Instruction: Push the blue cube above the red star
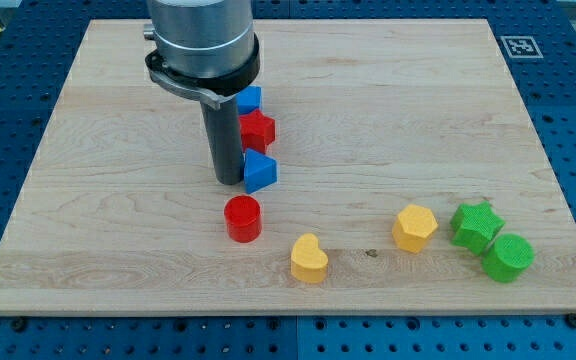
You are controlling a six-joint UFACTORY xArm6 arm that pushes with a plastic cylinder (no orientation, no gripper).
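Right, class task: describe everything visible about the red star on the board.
The red star is a small, matt, plastic-looking block lying flat on the wooden board, left of centre. Its left side is hidden behind the dark rod, so only some points show. A blue block touches it toward the view's top; another blue block sits just below. My tip rests lower left of it.

The arm [201, 40] runs off the view's top, so only its grey lower housing shows. It covers the left part of the upper blue block [251, 98], whose shape can't be made out. The rod hides the left edge of the red star [259, 130] and of the lower blue block [260, 172]. My tip [229, 181] sits just beside that lower block; touching or not, can't tell. The board [448, 120] hides the blue table beneath, and the marker [520, 46] is too small to read.
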